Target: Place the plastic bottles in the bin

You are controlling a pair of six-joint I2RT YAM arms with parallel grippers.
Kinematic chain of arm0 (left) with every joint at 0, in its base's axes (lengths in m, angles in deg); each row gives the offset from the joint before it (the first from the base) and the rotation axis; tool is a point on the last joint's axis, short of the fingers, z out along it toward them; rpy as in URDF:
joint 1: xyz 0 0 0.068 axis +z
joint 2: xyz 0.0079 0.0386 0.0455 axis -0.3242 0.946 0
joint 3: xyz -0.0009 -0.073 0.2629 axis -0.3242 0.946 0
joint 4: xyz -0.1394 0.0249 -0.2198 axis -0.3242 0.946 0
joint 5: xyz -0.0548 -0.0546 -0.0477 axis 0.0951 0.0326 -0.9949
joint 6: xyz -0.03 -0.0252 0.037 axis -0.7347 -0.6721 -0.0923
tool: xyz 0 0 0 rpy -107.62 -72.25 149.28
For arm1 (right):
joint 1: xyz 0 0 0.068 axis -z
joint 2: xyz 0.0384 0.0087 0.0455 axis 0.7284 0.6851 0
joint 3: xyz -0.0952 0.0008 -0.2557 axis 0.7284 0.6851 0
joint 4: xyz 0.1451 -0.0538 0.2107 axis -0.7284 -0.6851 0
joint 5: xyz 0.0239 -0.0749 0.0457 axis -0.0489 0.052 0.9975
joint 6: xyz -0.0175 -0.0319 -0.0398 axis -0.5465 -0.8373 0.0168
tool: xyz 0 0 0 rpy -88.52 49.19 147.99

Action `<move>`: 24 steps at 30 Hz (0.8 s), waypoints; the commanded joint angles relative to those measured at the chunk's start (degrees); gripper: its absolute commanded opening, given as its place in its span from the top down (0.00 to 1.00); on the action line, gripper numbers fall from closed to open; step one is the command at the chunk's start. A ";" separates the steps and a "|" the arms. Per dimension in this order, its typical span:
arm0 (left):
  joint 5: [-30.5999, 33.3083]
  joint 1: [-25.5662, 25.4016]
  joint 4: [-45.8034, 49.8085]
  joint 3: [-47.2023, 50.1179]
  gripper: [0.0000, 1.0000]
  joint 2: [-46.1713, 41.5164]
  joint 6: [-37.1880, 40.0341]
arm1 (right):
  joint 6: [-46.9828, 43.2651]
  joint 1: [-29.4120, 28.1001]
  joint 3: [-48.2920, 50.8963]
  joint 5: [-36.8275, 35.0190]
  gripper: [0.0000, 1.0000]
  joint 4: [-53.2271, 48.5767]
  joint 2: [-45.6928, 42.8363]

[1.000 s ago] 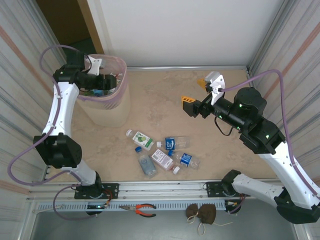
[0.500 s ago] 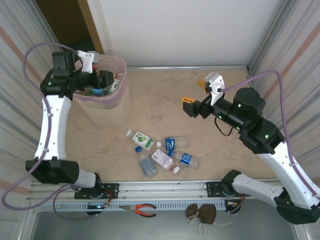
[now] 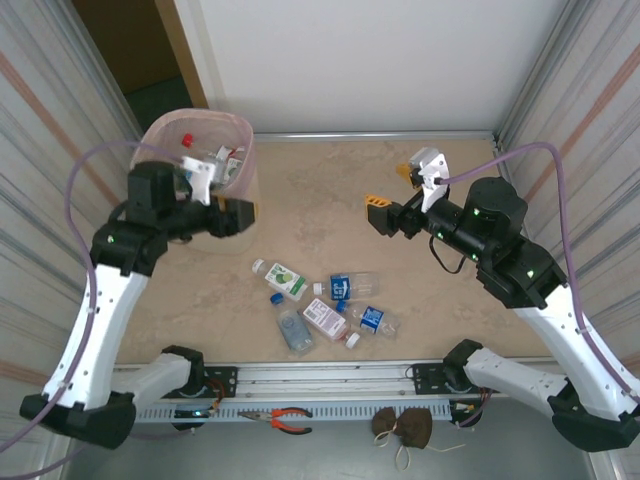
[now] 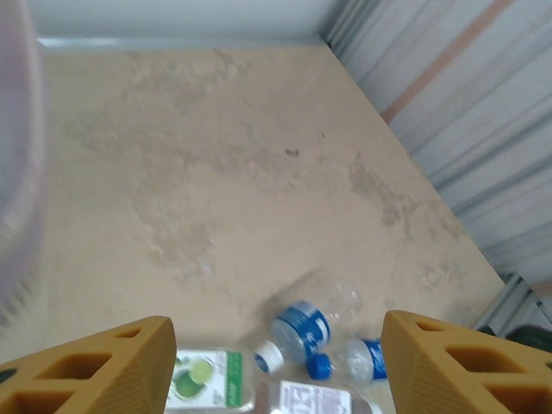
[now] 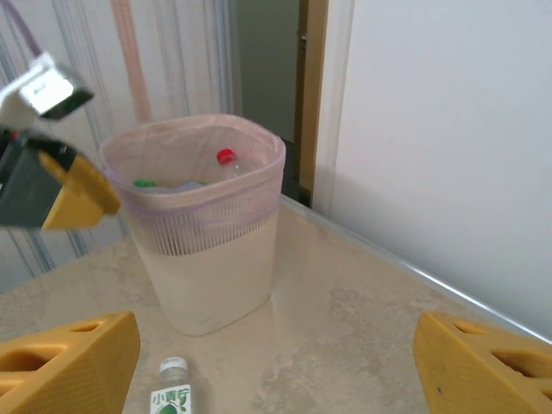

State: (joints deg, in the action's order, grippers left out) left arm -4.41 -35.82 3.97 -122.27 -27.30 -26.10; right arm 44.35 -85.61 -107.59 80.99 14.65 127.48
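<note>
The bin [image 3: 243,140] [image 5: 207,250] stands at the table's back left, pink liner over its rim, with several plastic bottles inside, one red-capped [image 5: 226,157]. More bottles lie near the front middle: a green-labelled one [image 3: 281,279] [image 4: 207,379] [image 5: 172,395], a blue-labelled clear one [image 3: 351,286] [image 4: 315,321], a pink-labelled one [image 3: 326,320], a small blue one [image 3: 375,320] [image 4: 359,360] and a bluish one [image 3: 293,329]. My left gripper [image 3: 234,216] [image 4: 276,371] hangs open and holds nothing, just in front of the bin. My right gripper [image 3: 392,190] [image 5: 276,366] is open and holds nothing, raised over the table's right middle.
Corrugated walls close in both sides and a white wall the back. Orange-handled pliers [image 3: 290,420] and a brown lump [image 3: 403,427] lie on the front rail. Bare table [image 3: 320,200] stretches between the bin and the right arm.
My left arm has swung out from over the bin, forward and to the right, so its gripper now hangs in front of the bin. The right arm has barely moved.
</note>
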 commanded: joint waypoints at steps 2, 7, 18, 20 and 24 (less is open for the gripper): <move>10.24 -6.04 -0.75 9.77 0.36 -5.77 -8.53 | 2.30 0.66 1.71 1.25 0.19 0.96 -1.81; 11.60 -7.97 -4.74 21.74 0.38 -10.20 -15.61 | 4.00 0.71 3.47 1.46 0.19 1.02 -2.67; 10.53 -9.62 -11.61 38.14 0.37 -7.31 -28.10 | 5.86 0.97 7.34 0.40 0.20 1.39 -4.44; 10.68 -10.47 -13.07 39.41 0.36 -5.88 -30.09 | 6.12 0.98 7.85 0.43 0.20 1.48 -4.35; 11.01 -11.74 -14.79 40.33 0.36 -1.62 -33.49 | 6.49 1.22 8.52 0.32 0.21 1.57 -4.18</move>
State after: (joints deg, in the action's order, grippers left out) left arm 5.76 -46.86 -7.88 -82.47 -30.64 -55.22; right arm 49.20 -84.95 -99.57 81.93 14.76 123.65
